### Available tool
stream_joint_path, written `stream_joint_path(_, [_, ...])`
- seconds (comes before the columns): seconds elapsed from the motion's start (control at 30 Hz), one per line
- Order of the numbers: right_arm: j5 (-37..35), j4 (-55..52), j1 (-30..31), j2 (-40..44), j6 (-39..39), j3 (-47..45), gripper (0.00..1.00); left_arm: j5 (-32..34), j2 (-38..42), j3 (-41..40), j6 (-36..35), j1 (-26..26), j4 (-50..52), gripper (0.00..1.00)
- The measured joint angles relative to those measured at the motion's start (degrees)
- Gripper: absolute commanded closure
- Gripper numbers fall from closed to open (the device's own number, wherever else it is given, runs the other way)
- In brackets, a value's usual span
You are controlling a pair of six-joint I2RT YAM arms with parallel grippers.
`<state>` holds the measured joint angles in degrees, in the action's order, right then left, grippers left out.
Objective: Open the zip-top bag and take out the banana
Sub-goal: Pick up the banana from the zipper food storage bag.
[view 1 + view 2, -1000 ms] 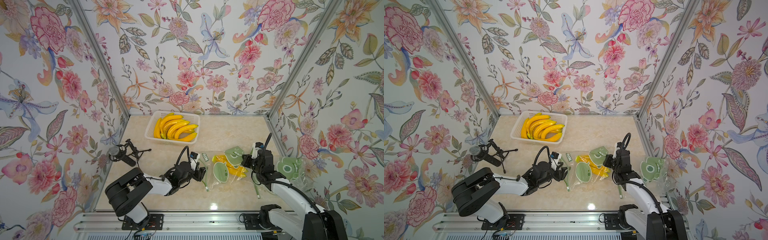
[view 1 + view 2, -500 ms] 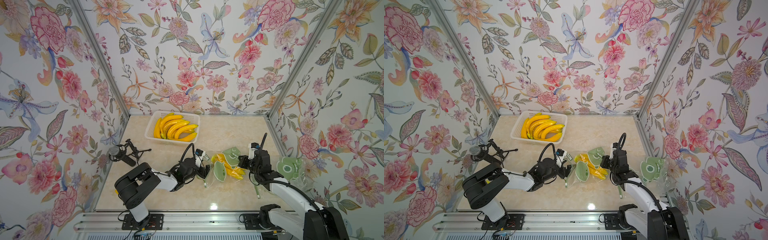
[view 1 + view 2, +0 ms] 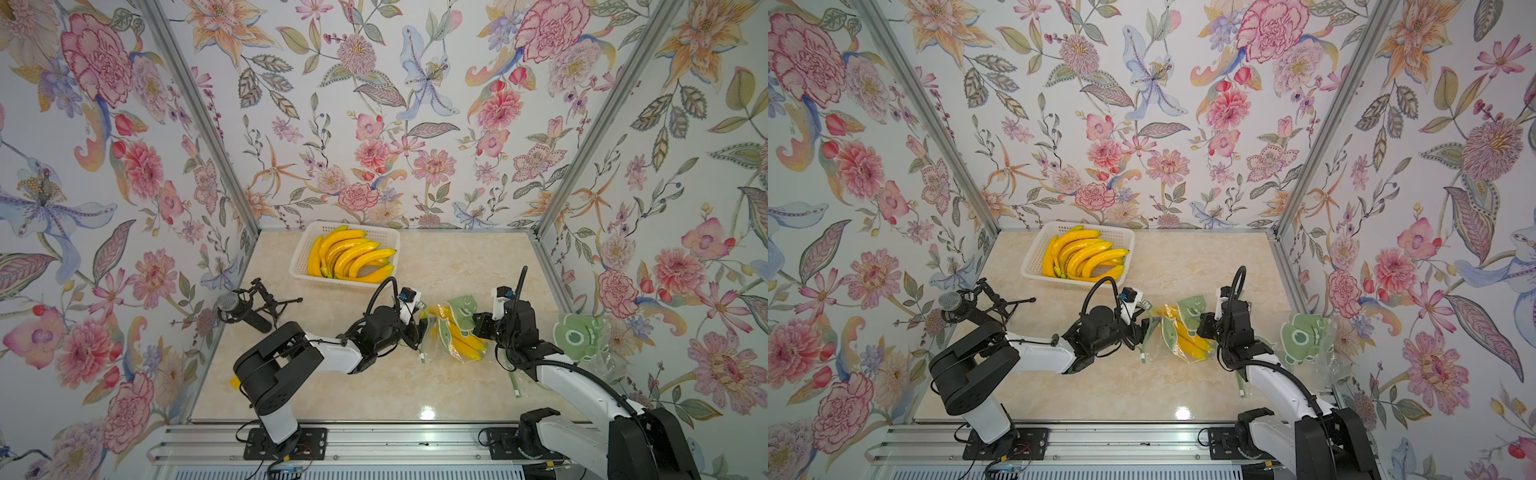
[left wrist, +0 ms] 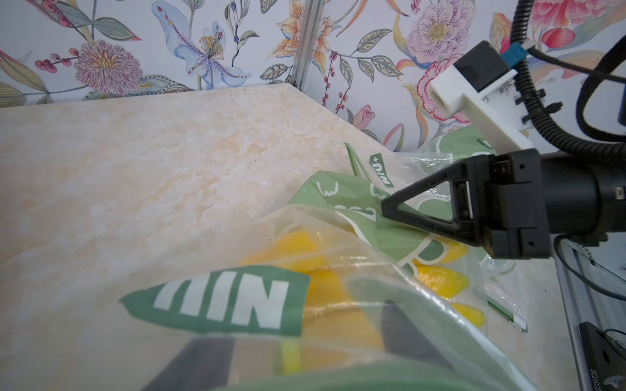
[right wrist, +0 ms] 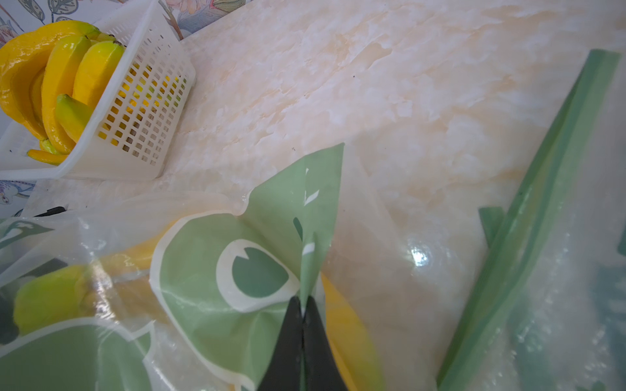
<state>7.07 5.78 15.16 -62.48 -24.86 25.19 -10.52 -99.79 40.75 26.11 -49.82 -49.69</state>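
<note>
Fingers first: the right fingers (image 5: 288, 342) are clenched on a green-printed fold of the bag (image 3: 463, 308), probably to anchor that end and keep the film taut while the mouth is worked. At the mouth, the left fingers (image 4: 200, 359) stand spread and released, blurred behind the film. The banana (image 3: 461, 343) lies inside the bag. Both arms reach low over the bench (image 3: 374, 390), forearms nearly level, facing each other across the bag.
</note>
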Motion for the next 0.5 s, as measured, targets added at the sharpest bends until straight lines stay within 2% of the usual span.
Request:
stream_joint_path(0.17, [0.0,0.0,0.2,0.0,0.2,0.0,1.0,-0.9,-3.0,2.4,-1.2,0.0,2.9,0.52])
stream_joint_path(0.27, [0.0,0.0,0.2,0.0,0.3,0.0,1.0,-0.9,-3.7,2.4,-1.6,0.1,5.0,0.67])
stream_joint_path(0.43, [-0.2,0.0,0.2,0.0,0.7,0.8,1.0,-0.2,-3.8,2.4,-1.5,0.1,6.5,0.78])
stream_joint_path(0.5, [-0.3,0.0,0.2,0.0,0.8,1.2,1.0,0.3,-3.6,2.0,-1.4,0.1,6.4,0.79])
